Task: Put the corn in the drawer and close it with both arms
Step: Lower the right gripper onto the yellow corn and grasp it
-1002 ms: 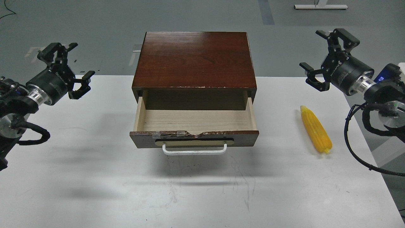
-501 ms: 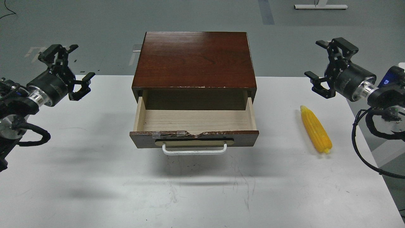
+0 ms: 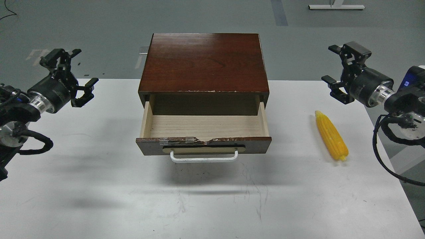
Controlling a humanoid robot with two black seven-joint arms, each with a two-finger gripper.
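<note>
The yellow corn (image 3: 331, 135) lies on the white table, right of the drawer, its tapered tip pointing away from me. The drawer (image 3: 204, 127) is pulled out and empty, with a dark front, chipped top edge and white bar handle (image 3: 204, 156). My right gripper (image 3: 332, 64) is open and empty, in the air above and behind the corn. My left gripper (image 3: 83, 68) is open and empty, in the air to the left of the drawer.
The dark wooden cabinet (image 3: 204, 61) holding the drawer stands mid-table at the back. The white table (image 3: 99, 186) extends in front; its right edge runs just past the corn. Black cables hang off both arms at the view's sides.
My right gripper has dropped a little and turned slightly. My left gripper has shifted slightly. The corn and the drawer have not moved.
</note>
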